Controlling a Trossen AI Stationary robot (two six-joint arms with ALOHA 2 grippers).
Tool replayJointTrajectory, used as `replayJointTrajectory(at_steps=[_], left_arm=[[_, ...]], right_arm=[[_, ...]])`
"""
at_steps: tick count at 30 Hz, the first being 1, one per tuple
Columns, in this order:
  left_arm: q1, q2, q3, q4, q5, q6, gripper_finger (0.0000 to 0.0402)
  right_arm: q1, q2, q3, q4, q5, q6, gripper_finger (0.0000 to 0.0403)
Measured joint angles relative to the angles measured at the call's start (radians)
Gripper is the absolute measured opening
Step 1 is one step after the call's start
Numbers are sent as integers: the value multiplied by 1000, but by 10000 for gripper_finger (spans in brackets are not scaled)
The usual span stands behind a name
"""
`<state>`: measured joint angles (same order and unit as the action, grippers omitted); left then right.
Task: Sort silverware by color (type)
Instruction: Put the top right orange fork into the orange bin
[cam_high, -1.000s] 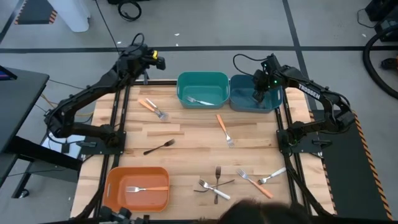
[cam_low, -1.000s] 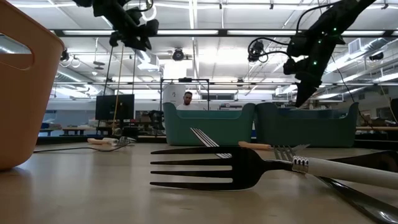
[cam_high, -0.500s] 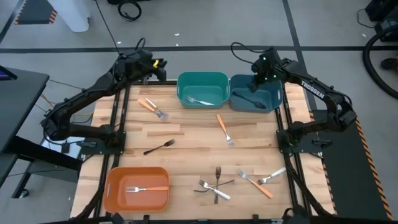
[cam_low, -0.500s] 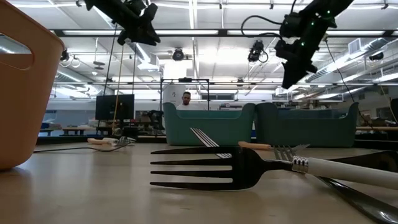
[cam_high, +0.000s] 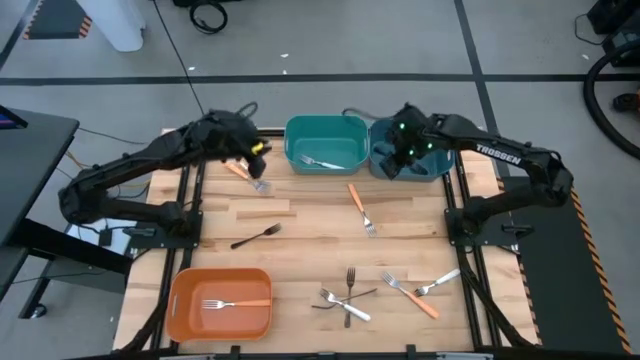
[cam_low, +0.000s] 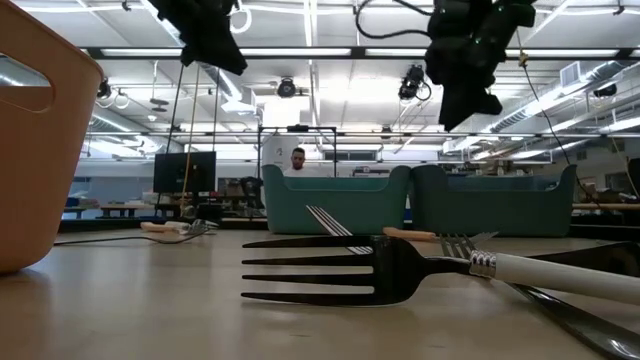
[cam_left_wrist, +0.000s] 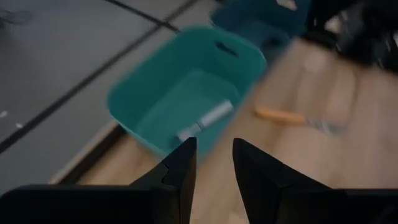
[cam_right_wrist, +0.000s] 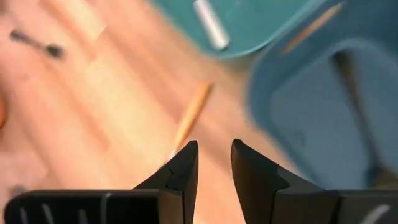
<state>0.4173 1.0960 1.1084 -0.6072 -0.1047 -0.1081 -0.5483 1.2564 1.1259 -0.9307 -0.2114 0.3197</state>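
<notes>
1. We're in a robotics lab, an open industrial hall: the low view looks past the table to a high ceiling with long strip lights and exposed ducting.
2. At twelve o'clock across the room, a person sits among desks, with a dark monitor off at ten o'clock.
3. From above, a butcher-block table stands on a grey concrete floor crossed by dark tape lines.
4. Loose cables lie on the floor at eleven o'clock, beyond the table's black frame.
</notes>
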Motion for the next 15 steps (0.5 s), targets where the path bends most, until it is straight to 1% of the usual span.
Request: replayJointTrajectory(at_steps=[6,9,12,15], left_arm=[[-123,0,0,-127,0,-42,114],[-172,3,0,-155,-2,-64,114],[-202,3,0,-146,-2,-63,114],[-210,3,0,-134,-19,-64,114]], right_arm=[[170,0,-32,-15,12,138,103],[239,0,-71,-5,47,244,103],[282,0,-118,50,110,336,102],[293,1,-177,179,207,430,101]])
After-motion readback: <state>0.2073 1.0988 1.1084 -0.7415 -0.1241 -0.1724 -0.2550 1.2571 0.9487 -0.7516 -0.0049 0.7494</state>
